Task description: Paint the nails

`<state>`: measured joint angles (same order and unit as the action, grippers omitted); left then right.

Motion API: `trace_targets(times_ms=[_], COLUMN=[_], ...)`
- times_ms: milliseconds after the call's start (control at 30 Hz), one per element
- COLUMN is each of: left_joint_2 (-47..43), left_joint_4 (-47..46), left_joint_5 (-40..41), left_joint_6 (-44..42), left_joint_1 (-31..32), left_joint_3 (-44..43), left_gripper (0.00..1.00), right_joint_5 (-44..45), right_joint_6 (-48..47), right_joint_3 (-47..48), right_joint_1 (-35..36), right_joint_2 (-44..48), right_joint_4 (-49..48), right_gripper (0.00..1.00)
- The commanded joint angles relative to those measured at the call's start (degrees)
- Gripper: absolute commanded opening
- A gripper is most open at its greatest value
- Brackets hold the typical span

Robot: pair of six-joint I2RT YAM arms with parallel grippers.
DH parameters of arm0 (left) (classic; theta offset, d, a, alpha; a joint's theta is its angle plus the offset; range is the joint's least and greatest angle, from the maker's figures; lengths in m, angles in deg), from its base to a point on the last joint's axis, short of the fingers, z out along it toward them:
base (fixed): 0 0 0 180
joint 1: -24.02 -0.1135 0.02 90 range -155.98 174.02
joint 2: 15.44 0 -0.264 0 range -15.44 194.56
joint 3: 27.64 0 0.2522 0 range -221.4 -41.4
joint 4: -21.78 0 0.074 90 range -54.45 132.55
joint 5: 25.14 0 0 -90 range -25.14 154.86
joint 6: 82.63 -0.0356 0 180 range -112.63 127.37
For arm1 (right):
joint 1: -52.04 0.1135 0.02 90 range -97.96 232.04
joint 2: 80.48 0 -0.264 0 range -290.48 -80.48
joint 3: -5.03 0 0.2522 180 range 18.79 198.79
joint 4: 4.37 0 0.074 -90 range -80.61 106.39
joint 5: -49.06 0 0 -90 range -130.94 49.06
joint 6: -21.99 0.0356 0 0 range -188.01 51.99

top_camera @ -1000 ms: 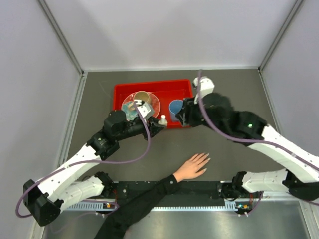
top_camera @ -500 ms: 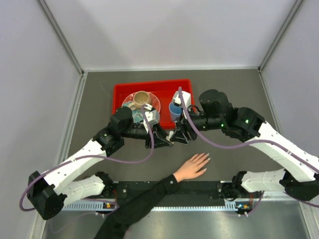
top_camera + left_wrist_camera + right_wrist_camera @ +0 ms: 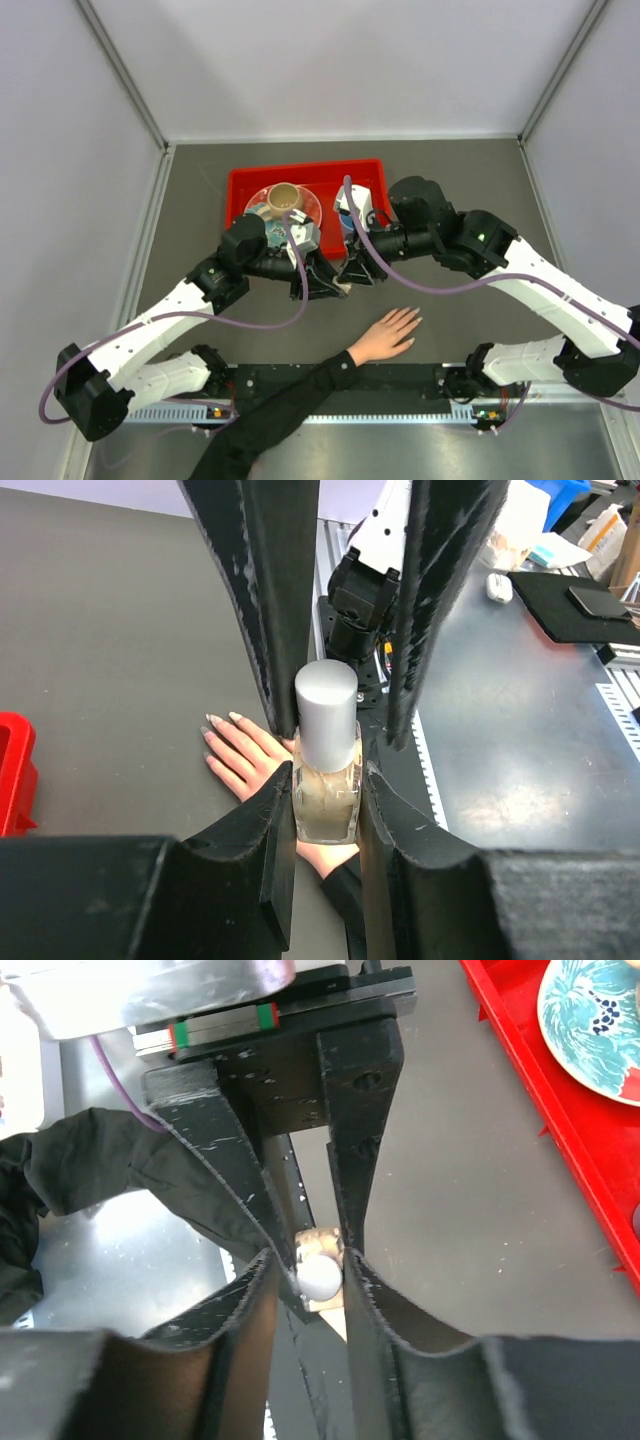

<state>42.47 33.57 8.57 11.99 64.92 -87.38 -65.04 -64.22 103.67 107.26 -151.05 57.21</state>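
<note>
A small glass bottle (image 3: 325, 800) of pale polish with a silver-white cap (image 3: 326, 715) stands upright in my left gripper (image 3: 325, 780), which is shut on its body. My right gripper (image 3: 320, 1260) comes at it from the other side, its fingers (image 3: 270, 630) closing on either side of the cap (image 3: 320, 1275). The two grippers meet (image 3: 340, 278) high above the table. A light-skinned hand (image 3: 385, 335) in a black sleeve lies flat below them, fingers spread, and its pale nails (image 3: 213, 720) show beside the bottle.
A red tray (image 3: 300, 170) stands at the back with a patterned plate (image 3: 600, 1020) and a tan cup (image 3: 284, 194) in it. Its near edge (image 3: 540, 1090) is close behind my right gripper. The black sleeve (image 3: 280, 410) crosses the front rail.
Both grippers came forward from the tray and met over the table. The right gripper's fingers closed in on the bottle's cap. The hand has not moved.
</note>
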Motion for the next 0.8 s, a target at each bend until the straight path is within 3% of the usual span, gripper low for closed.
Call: trace_targets(times_ms=[0,133,200,233,267,333,367,433,600,700,733,767], left_joint_2=[0.0,0.3,0.1,-0.2,-0.4,-1.9,-2.6,-4.8,-10.1,-11.6,-11.9,-12.3], left_joint_4=[-3.4,-3.4,-2.8,-2.3,-1.5,-0.6,-0.8,-1.8,-4.5,-4.3,-3.7,-3.0], left_joint_5=[-0.9,-1.0,1.8,3.7,6.9,10.6,12.1,16.1,27.0,34.8,39.5,41.9], left_joint_6=[0.3,0.5,0.5,0.4,-0.1,-0.6,-0.8,-1.2,-1.7,-2.4,-2.6,-3.1], left_joint_1=[0.1,0.1,0.1,0.1,0.1,0.1,0.1,0.1,0.1,0.1,0.1,0.1], left_joint_3=[-2.5,-2.7,-2.9,-3.0,-3.3,-3.2,-2.4,-1.7,1.4,2.1,2.0,2.0], left_gripper=[0.00,0.00,0.00,0.05,0.27,0.52,0.87,0.99,0.99,0.99,0.99,0.99], right_joint_5=[-2.4,-1.2,0.4,4.7,6.8,12.1,13.4,16.3,17.9,28.6,36.8,39.8], right_joint_6=[-1.0,-1.0,-0.1,0.4,0.9,1.7,2.1,3.1,5.7,7.5,8.3,9.8], right_joint_3=[3.0,2.8,2.4,2.0,1.0,-0.5,-2.1,-3.8,-11.6,-15.4,-16.7,-18.9], right_joint_1=[-0.4,-0.4,-0.4,-0.4,-0.3,-0.5,-0.8,-2.4,-10.3,-15.7,-17.3,-22.0], right_joint_2=[-0.3,-0.1,0.1,0.3,0.7,2.1,2.6,4.5,8.6,8.7,8.3,7.7], right_joint_4=[-1.7,-1.8,-1.9,-2.0,-2.5,-3.2,-4.4,-6.0,-12.4,-13.5,-14.5,-14.7], right_gripper=[0.27,0.00,0.00,0.00,0.00,0.00,0.00,0.00,0.00,0.00,0.00,0.00])
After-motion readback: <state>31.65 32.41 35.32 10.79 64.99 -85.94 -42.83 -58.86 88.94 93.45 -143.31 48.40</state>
